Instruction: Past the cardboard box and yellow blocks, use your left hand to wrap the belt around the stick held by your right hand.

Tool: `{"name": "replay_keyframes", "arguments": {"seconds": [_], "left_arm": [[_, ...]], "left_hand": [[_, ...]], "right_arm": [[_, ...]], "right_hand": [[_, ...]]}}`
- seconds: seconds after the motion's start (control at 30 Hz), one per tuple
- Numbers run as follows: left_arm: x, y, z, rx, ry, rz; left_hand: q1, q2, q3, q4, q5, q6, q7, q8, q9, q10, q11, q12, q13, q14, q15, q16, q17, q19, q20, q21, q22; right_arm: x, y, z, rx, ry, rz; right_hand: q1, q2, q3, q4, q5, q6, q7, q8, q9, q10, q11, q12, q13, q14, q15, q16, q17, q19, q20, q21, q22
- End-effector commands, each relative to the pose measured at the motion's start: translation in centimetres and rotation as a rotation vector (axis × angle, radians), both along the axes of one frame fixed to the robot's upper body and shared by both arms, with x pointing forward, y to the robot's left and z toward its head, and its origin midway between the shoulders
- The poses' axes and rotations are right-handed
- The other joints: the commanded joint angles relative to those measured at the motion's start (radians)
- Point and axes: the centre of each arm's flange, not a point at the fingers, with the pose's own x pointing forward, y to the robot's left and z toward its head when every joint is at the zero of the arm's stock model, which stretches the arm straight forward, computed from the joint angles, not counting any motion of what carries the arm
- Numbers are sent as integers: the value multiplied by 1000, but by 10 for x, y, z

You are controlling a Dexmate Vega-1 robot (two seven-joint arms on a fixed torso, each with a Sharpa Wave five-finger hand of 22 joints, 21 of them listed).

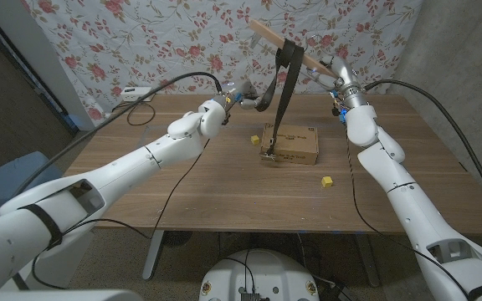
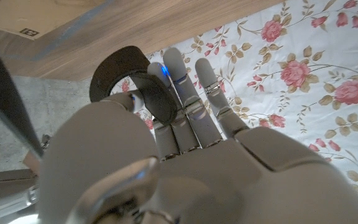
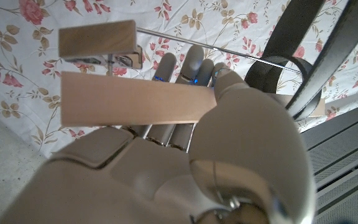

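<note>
While your right hand (image 1: 339, 73) grips the stick (image 1: 283, 43) aloft beyond the cardboard box (image 1: 292, 143), the belt (image 1: 284, 92) hangs over it, one end trailing to the box, the other looping to your left hand (image 1: 239, 94), which pinches it between thumb and fingers (image 2: 182, 93). Judgement: belt is limp, light, probably smooth; it will sag and may slide along the stick. Keep tension; hold near the loop, not the loose end. Stick looks rigid, light. Yellow blocks (image 1: 327, 181) sit on the bench (image 1: 182, 192).

The cardboard box (image 1: 292, 143) bears small printed marks, none legible.
</note>
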Motion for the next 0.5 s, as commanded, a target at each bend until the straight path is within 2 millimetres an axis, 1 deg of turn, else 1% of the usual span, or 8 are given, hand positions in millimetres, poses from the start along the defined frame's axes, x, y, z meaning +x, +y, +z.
{"name": "replay_keyframes", "arguments": {"seconds": [0.03, 0.3, 0.5], "left_arm": [[-50, -32, 1, 45, -121, -171], [-76, -38, 9, 16, -173, -270], [-94, -36, 21, -56, -221, -357]], "left_hand": [[10, -1, 6, -2, 1, 40, 30, -2, 2, 18, -27, -2, 2, 7, 3, 1, 4, -3, -1, 8, 3], [10, -1, 6, -1, 0, 42, 28, -3, 2, 18, -26, -2, 4, 9, 2, 0, 2, -1, 0, 9, 2], [11, -1, 7, -2, -1, 41, 29, -4, 4, 21, -26, -3, 4, 8, 6, 0, 4, -2, -1, 10, 4]], "right_arm": [[14, -18, -5, 47, 41, -59], [16, -20, -9, 48, 45, -93], [17, -23, -13, 54, 52, -96]], "right_hand": [[56, 61, 2, 5, 5, 2, -3, 3, 4, 11, 2, -4, 4, 8, -53, 7, 4, 6, -142, 6, 3], [57, 60, 1, 5, 4, 3, -2, 3, 3, 9, 1, -4, 8, 7, -53, 6, 5, 6, -142, 6, 2], [58, 60, 0, 5, 4, 4, -2, 3, 3, 10, 3, -8, 4, 6, -53, 5, 5, 5, -143, 6, 2]]}}
